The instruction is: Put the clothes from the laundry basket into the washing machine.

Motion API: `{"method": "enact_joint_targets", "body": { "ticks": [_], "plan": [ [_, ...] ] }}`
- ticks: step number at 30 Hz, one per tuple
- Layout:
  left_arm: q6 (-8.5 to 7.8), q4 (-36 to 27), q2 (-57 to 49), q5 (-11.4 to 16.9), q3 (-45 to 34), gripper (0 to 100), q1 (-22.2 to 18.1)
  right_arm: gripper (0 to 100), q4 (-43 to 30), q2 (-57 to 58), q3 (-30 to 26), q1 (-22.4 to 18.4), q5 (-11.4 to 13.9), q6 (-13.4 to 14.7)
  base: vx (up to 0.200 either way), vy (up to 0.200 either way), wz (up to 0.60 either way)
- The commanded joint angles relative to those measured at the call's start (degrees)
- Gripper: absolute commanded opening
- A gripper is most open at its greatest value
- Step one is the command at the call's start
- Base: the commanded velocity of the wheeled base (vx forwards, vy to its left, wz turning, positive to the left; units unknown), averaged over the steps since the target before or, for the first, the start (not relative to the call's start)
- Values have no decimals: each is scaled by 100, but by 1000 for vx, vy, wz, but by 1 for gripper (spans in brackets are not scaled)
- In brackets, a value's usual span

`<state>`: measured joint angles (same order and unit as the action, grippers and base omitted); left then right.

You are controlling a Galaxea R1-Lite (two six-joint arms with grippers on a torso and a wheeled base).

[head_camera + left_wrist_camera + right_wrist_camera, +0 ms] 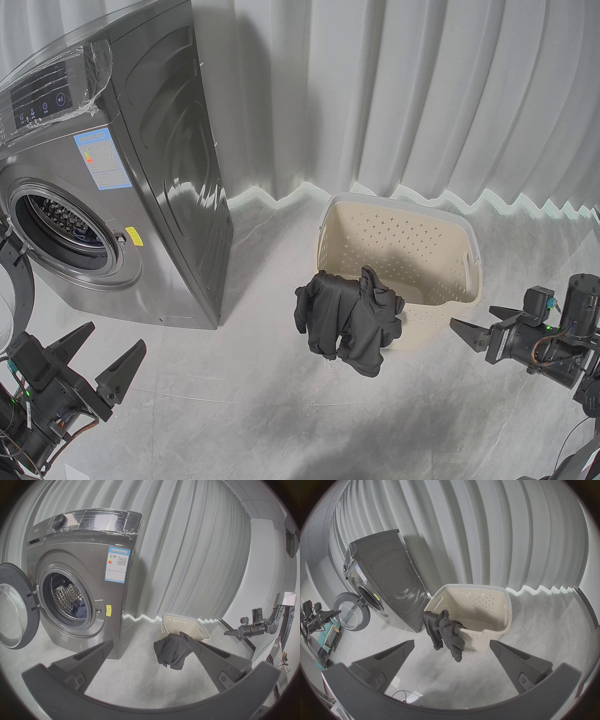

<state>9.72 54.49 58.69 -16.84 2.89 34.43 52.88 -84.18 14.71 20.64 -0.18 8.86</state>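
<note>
A cream laundry basket [459, 222] stands on the floor in front of the curtain, with a dark garment [347, 319] draped over its near rim and hanging outside. The grey washing machine [156, 206] stands at the left with its round door [14, 605] swung open; dark blue cloth [80, 609] lies inside the drum. My left gripper [103, 356] hangs open low at the left, in front of the machine, holding nothing. My right gripper [484, 322] is open at the right of the basket, its tips pointing toward it. The basket [487, 608] and garment [445, 631] lie ahead of the right fingers.
A pleated white curtain [406, 94] closes off the back. The grey floor [250, 400] between the machine and basket is bare. A few white slips of paper [415, 694] lie on the floor near the left arm.
</note>
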Motion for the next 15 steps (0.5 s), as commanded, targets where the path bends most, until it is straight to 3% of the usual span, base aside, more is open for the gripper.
{"method": "enact_joint_targets", "body": {
  "ticks": [1, 5, 15],
  "plan": [
    [-5, 18, -15, -4, 1, 100, -6, 100, 732, -1435, 330, 10, 203, 1, 0, 0, 0],
    [-5, 18, -24, -4, -16, 100, -6, 100, 1409, -2147, 462, -34, 361, -43, 0, 0, 0],
    [-5, 9, -147, -4, -8, 100, -6, 100, 1971, -3369, 1051, -42, 510, -78, 0, 0, 0]
  ]
}}
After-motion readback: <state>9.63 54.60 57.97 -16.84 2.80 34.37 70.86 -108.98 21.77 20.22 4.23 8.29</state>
